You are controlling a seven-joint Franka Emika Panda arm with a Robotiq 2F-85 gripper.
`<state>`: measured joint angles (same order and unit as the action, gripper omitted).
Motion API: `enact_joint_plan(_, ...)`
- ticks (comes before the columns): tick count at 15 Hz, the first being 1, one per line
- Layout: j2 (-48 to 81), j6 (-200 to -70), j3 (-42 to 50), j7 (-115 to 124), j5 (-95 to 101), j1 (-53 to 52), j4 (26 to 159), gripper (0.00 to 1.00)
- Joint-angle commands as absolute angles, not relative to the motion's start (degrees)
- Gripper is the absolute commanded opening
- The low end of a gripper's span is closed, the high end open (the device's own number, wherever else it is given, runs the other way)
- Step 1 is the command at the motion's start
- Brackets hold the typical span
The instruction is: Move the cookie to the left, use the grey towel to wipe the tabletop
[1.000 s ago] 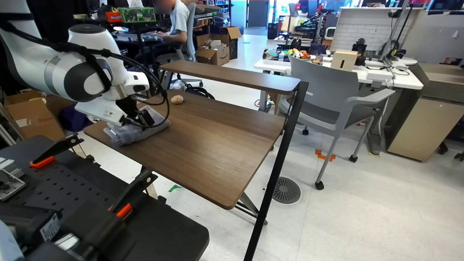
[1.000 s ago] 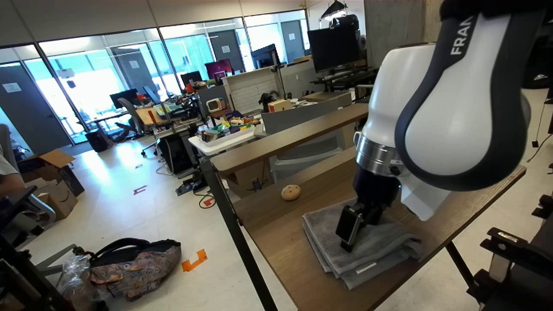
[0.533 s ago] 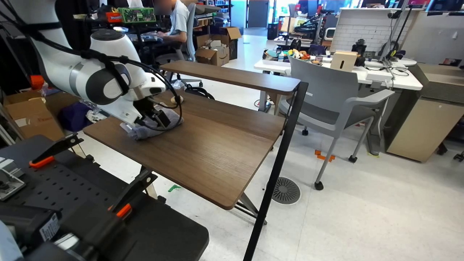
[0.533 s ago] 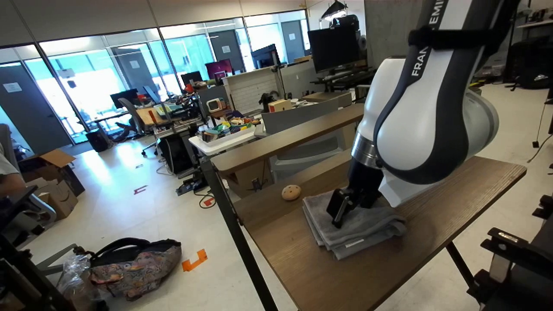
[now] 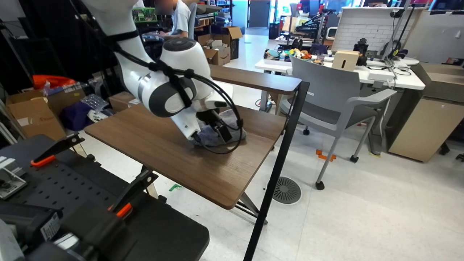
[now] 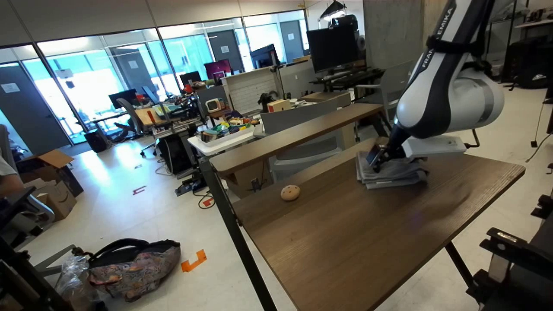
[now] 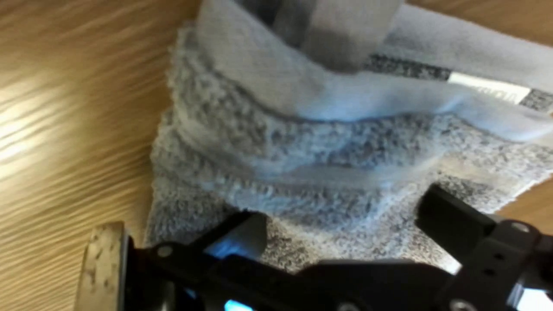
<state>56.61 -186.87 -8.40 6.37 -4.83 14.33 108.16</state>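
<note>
In the wrist view, locate the gripper (image 7: 341, 211) at the lower edge. Its two fingers (image 7: 453, 224) stand apart, and cloth of the grey towel (image 7: 324, 142) shows in the gap between them. You cannot tell whether the fingers pinch this cloth or only bear on it. Ahead of the fingertips, note the towel's stacked, rippled folds. A white label (image 7: 488, 86) lies ahead of the finger at the right of this view; its lettering is blurred. You see the wood grain of the tabletop (image 7: 73, 112) past the towel, to either side of the fingers.

In an exterior view, note the cookie (image 6: 290, 192): it lies on the tabletop to the left of the fingers, well apart from them and from the towel. The towel lies folded in layers under the fingers, which are tilted and touch its upper side. The raised shelf (image 6: 298, 138) runs behind the fingers.

In an exterior view, observe the arm (image 5: 188, 59) reaching down to the fingers from the upper left. A black cable (image 5: 239, 123) loops past the fingers, in front of the towel. To the right of the fingers, find the black post (image 5: 276, 170) and, past it, the grey chair (image 5: 326, 88).
</note>
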Motion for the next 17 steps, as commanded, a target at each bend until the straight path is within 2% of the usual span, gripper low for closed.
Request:
enact_joint_plan(1, 59.53, -181.38, -10.99, 6.43, -6.07, 21.61, 102.55, 1.0)
enact_joint_plan(4, 52.91, -175.55, -15.66, 3.35, -6.13, 27.76, 106.61, 1.0)
enact_joint_plan(11, 36.85, -171.81, -30.37, 0.08, -12.84, 42.11, 117.18, 1.0)
enact_joint_plan(12, 42.17, -175.2, -26.34, -0.26, -12.16, 37.45, 112.3, 1.0)
enact_joint_plan(17, 36.94, -172.28, -28.05, -0.9, -14.7, 39.45, 116.21, 1.0)
